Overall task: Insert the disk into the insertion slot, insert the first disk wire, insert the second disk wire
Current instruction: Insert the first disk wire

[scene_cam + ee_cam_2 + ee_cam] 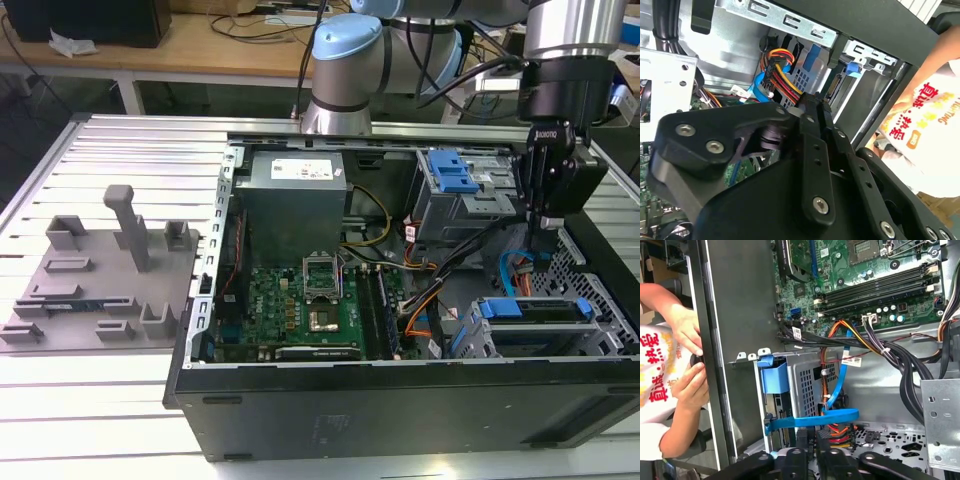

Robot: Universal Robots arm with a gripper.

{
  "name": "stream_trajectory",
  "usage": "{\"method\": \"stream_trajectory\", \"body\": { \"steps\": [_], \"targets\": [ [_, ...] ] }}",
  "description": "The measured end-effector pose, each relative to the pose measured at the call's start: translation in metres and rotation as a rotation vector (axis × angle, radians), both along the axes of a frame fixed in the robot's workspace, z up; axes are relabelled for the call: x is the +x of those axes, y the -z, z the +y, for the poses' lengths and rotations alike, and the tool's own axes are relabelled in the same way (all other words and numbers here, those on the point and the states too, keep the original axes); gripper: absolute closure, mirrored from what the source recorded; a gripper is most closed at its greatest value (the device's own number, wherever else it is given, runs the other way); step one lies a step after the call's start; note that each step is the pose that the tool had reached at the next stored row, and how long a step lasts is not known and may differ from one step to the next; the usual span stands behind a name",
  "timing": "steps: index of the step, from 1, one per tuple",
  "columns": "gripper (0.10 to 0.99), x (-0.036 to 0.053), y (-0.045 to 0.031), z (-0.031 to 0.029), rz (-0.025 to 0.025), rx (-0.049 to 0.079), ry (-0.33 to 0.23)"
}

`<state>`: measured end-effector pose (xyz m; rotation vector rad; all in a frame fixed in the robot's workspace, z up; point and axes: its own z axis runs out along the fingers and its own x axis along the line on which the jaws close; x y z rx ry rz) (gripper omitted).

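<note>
The disk (540,312), in its blue caddy (774,376), lies inside the insertion slot (478,338) of the grey perforated cage (807,382) at the open case's front corner, on the exterior view's right. A flat blue wire (812,420) runs across to the disk's rear edge. My gripper (545,240) hangs just behind the cage, pointing down. Its fingers (812,107) are closing on the black plug of a red, yellow and orange wire (782,67), which sits at the fingertips close to the disk's back (837,432).
The motherboard (300,300) and power supply (295,195) fill the case's left half. A taller grey box with a blue tab (455,175) stands behind the gripper. Black cable bundles (900,365) cross nearby. A person's hands (687,335) hold the case wall. A grey fixture plate (100,270) lies outside.
</note>
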<state>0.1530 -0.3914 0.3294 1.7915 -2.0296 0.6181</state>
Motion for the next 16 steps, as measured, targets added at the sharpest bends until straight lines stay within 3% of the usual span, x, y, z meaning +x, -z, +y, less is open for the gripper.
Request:
{"method": "stream_trajectory", "body": {
  "steps": [1,5,7,8,9,11,13,14,16],
  "targets": [
    [0.922,0.0,0.0001,0.0,0.0,-0.001,0.0],
    [0.922,0.0,0.0002,0.0,-0.0008,-0.001,-0.002],
    [0.922,0.0001,0.0,-0.005,0.0001,0.016,-0.002],
    [0.922,0.0003,-0.002,-0.0081,0.003,0.038,-0.002],
    [0.922,0.0007,-0.0052,-0.0106,0.0092,0.052,-0.002],
    [0.922,0.0014,-0.0081,-0.013,0.0153,0.066,-0.002],
    [0.922,0.0035,-0.0097,-0.0161,0.0279,0.085,-0.002],
    [0.922,0.0043,-0.0098,-0.0171,0.0351,0.091,-0.001],
    [0.922,0.0061,-0.0099,-0.0191,0.0577,0.106,-0.001]
  ]
}}
